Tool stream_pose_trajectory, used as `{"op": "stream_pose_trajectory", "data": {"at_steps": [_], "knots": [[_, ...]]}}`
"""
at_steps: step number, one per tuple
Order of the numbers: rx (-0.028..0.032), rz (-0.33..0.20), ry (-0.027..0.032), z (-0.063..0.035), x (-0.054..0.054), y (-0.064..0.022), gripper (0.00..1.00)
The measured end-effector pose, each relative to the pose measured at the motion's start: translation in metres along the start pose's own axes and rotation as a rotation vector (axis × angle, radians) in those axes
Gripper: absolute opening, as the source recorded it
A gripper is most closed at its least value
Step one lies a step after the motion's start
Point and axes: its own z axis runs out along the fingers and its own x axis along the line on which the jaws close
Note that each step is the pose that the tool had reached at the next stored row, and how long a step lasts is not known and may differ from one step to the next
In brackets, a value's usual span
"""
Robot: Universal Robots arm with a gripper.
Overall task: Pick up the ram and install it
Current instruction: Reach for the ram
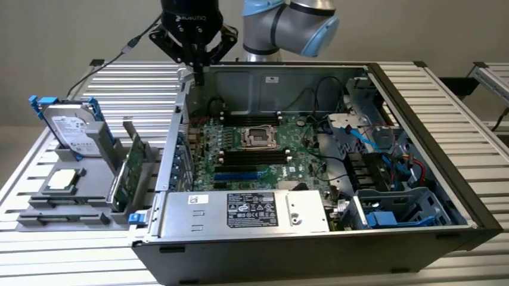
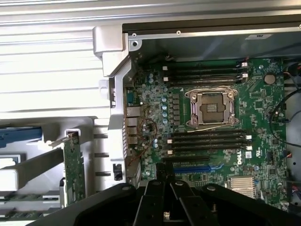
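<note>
**Power supply (image 1: 247,210) nearest; expansion card parked outside the case**

Power supply sits at the near end of the open computer case (image 1: 318,259). Case lies on a ribbed metal surface (image 1: 80,262). An expansion card stands on edge in a grey holder (image 1: 59,211) at the exterior view's left, just beside the case wall, with a hard drive (image 1: 71,128) behind it. Jaws are pressed together, gripping nothing, over the case's far corner on that side, well apart from the card. Black memory slots (image 1: 253,157) flank the processor socket (image 1: 256,136). Second ribbed surface (image 1: 493,77) at far right. Plain pale wall (image 1: 413,27) behind.
</note>
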Motion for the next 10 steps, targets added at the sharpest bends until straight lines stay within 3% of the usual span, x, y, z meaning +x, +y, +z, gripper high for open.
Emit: {"op": "stream_pose_trajectory", "data": {"at_steps": [10], "knots": [[0.0,0.0,0.0003,0.002,0.045,-0.0094,0.11]]}}
